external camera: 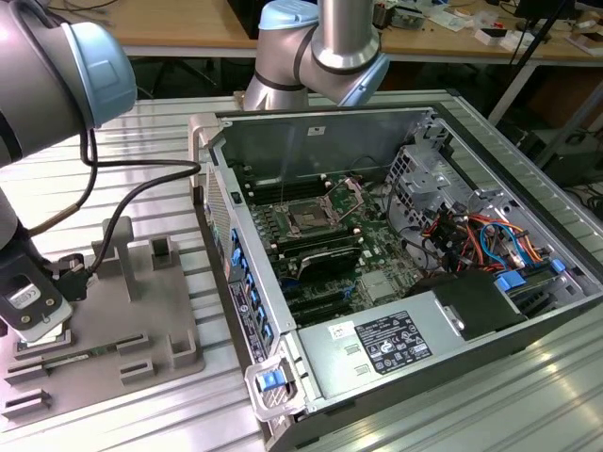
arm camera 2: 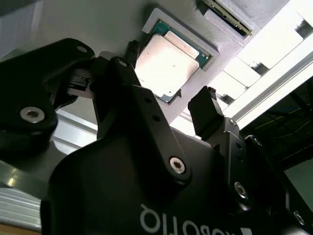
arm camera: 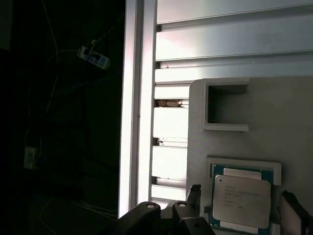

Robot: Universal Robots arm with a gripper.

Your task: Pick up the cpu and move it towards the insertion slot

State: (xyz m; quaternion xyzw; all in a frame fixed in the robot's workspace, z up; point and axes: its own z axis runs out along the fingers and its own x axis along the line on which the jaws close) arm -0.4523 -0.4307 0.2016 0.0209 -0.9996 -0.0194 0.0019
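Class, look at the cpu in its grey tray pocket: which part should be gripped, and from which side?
Probably best to grip two opposite edges of the cpu, coming straight down from above. It lies flat, metal top up, in a rimmed pocket of the tray, so a sideways approach looks blocked. The open pincer hangs astride it.

Exterior view: off-arm, high, angled down over surface (external camera: 509, 405); mid-range; open case (external camera: 377, 235) at centre, tray (external camera: 122, 320) at exterior view's left.
Second wrist view: sits just behind end effector (arm camera 2: 168, 81), looks along its dark body, very near tray.
First wrist view: near, faces tray corner and surface edge.
Shared: cpu (arm camera: 242, 199) in pocket shows in both wrist views; tray in all three.
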